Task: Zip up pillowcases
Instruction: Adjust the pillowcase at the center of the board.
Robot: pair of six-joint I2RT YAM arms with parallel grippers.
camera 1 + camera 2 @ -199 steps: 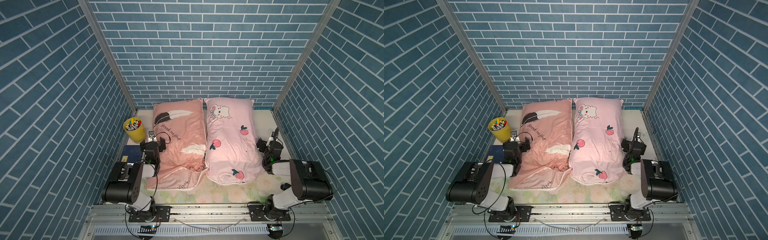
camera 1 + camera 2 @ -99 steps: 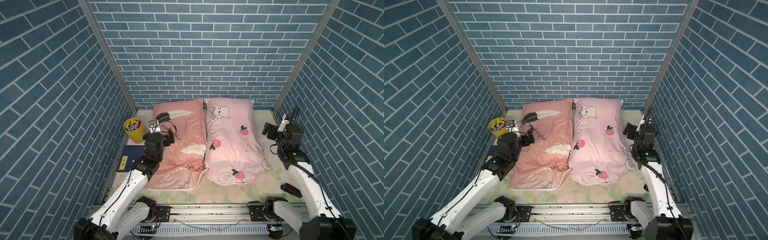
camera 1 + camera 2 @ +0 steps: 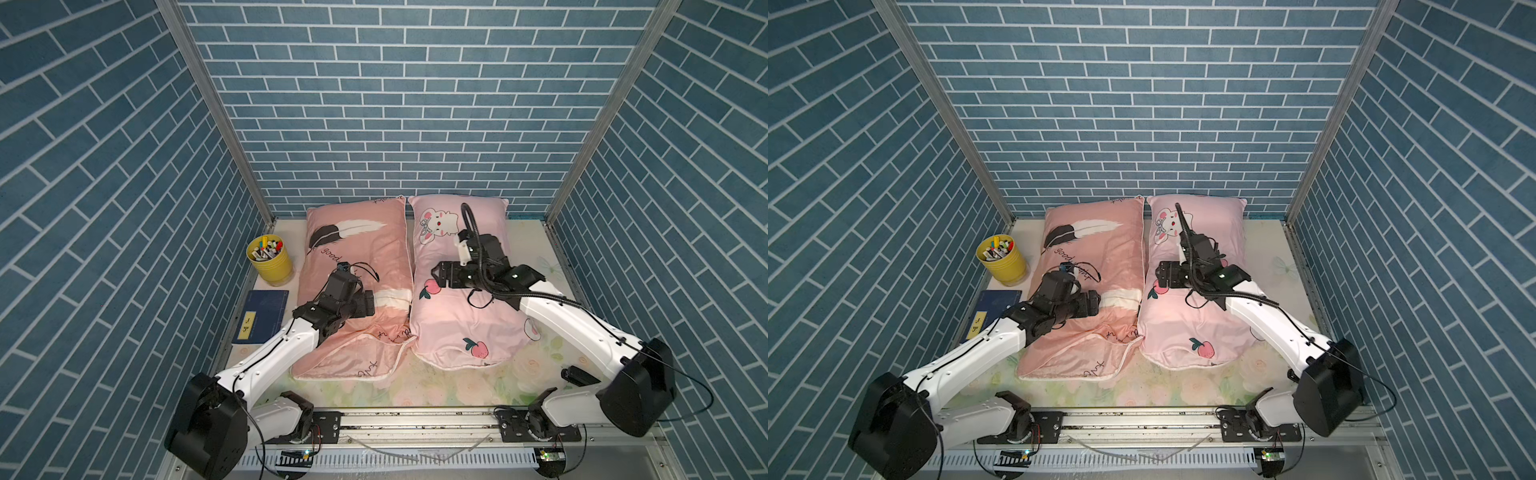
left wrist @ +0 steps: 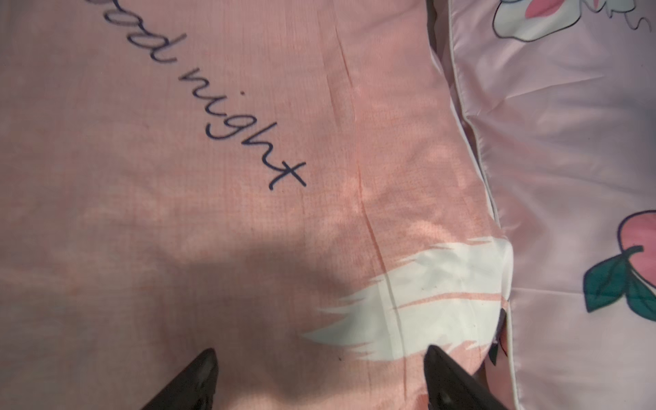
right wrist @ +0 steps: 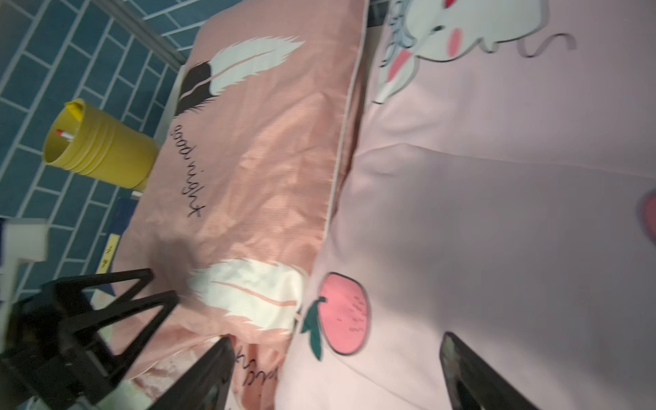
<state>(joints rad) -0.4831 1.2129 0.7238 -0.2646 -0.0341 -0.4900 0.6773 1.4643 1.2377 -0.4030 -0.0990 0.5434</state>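
Blue-brick walls enclose the floral counter (image 3: 457,386) as the left gripper (image 4: 319,356) and right gripper (image 5: 337,340), jaws apart and empty, hover over the salmon feather pillowcase (image 3: 353,249) and bunny pillowcase (image 3: 465,328); pinning the fabric taut before pulling a zip looks wisest.

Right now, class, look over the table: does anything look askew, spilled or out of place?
The salmon-pink pillowcase: its near end lies flat and rumpled, one corner folded over, unlike the plump light-pink pillowcase beside it. Nothing looks spilled.

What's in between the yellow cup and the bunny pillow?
The salmon-pink feather pillow lies between the yellow cup and the bunny pillow. Both top views show it.
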